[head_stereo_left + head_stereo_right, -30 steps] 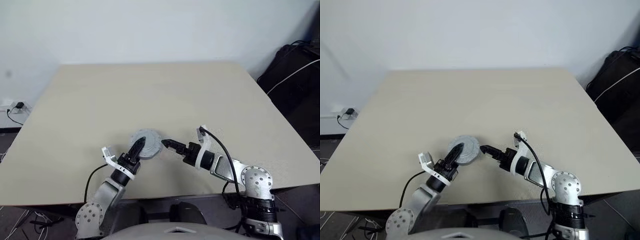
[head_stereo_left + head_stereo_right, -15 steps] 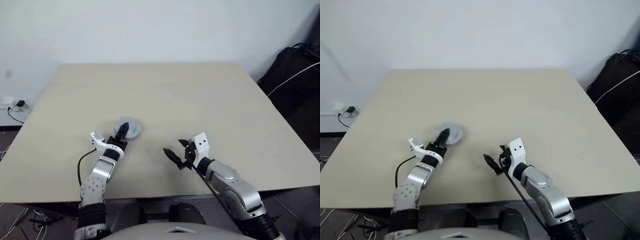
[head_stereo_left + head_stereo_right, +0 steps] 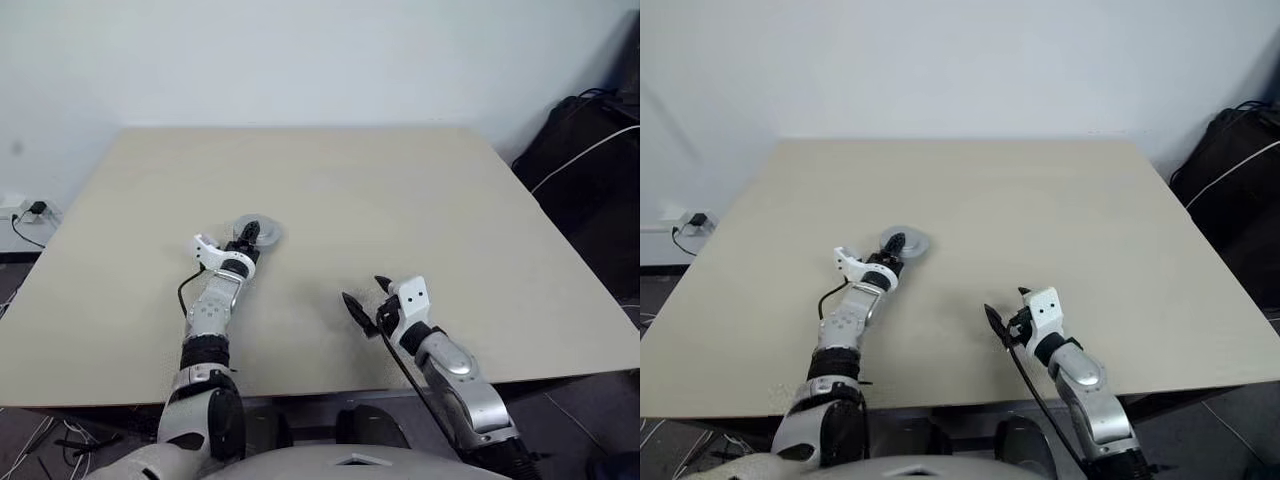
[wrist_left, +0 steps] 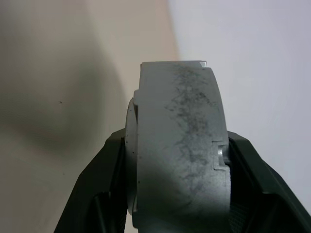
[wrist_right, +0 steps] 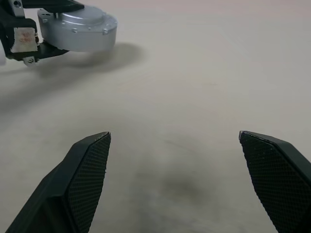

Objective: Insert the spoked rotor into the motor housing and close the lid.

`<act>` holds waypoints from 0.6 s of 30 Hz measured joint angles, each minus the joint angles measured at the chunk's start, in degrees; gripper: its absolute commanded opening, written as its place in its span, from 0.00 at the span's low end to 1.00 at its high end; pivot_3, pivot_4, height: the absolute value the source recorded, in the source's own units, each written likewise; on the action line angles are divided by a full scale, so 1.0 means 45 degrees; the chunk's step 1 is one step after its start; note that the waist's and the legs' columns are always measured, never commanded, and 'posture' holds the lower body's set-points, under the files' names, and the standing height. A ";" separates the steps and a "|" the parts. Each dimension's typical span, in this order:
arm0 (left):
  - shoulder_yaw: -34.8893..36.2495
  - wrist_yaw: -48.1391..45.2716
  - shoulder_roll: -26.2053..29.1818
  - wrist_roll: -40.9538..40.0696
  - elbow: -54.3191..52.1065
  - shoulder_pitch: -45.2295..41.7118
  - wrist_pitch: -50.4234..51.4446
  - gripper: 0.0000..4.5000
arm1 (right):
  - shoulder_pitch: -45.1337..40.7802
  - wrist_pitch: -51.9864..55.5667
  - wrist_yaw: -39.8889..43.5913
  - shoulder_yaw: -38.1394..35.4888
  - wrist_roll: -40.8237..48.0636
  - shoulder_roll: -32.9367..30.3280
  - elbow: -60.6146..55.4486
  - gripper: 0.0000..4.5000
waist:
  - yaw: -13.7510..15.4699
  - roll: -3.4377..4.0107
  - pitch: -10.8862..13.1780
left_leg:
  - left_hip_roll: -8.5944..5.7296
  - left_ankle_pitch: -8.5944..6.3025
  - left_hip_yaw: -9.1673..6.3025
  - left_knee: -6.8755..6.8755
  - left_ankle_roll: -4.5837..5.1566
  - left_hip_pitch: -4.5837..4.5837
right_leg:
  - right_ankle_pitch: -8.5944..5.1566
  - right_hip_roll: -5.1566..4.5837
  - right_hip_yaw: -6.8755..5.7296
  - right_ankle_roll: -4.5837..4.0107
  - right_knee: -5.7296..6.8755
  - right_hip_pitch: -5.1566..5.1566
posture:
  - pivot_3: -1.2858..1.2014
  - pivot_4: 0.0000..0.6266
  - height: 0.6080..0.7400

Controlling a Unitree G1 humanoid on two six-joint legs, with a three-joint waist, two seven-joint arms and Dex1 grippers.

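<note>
No brand, label or readable writing anywhere.

Left gripper (image 3: 250,233) clamped on the closed grey motor housing (image 3: 256,233), one black finger (image 4: 104,179) against each flat face, rim standing up between the jaws in the left wrist view. Lid (image 5: 80,19) seated on top, ringed with small screws; spoked rotor hidden, so cannot tell where it sits. Housing low over the table (image 3: 400,190), a soft shadow just under it.

Right gripper (image 3: 363,300) spread wide with nothing between the fingers (image 5: 87,170), only bare tabletop; housing well ahead of those jaws and off toward the left arm.

Compared with a second earlier: left arm stretched further out over the table, carrying the housing away from the near edge. Right gripper, then nearly touching the housing's rim, now well apart from it.
</note>
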 measured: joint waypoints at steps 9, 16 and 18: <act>0.1103 0.0669 -0.0085 0.0889 0.2476 -0.1429 -0.1054 0.47 | -0.0008 -0.1777 -0.0639 -0.0316 -0.1263 0.0568 0.1475 1.00 | -0.0066 -0.0001 -0.0001 | 0.0018 0.0010 0.0011 0.0000 -0.0016 0.0015 | 0.0003 0.0023 0.0022 -0.0006 0.0011 0.0000 | 0.52 0.00 1.00; 0.1319 0.1242 -0.0076 0.1447 0.2784 -0.1711 -0.0969 0.84 | -0.0067 -0.2147 -0.0619 -0.0374 -0.1496 0.0689 0.1897 1.00 | -0.0066 -0.0009 -0.0007 | 0.0024 0.0007 0.0010 -0.0001 -0.0018 0.0154 | -0.0016 0.0002 0.0028 -0.0038 0.0012 0.0130 | 0.52 0.00 1.00; 0.1095 0.1560 -0.0091 0.1728 0.2298 -0.1566 -0.0637 0.98 | -0.0098 -0.2154 -0.0619 -0.0371 -0.1529 0.0756 0.1916 1.00 | -0.0066 -0.0004 -0.0027 | 0.0030 0.0004 0.0010 -0.0003 -0.0014 0.0201 | -0.0034 -0.0060 0.0030 -0.0068 0.0015 0.0161 | 0.52 0.00 1.00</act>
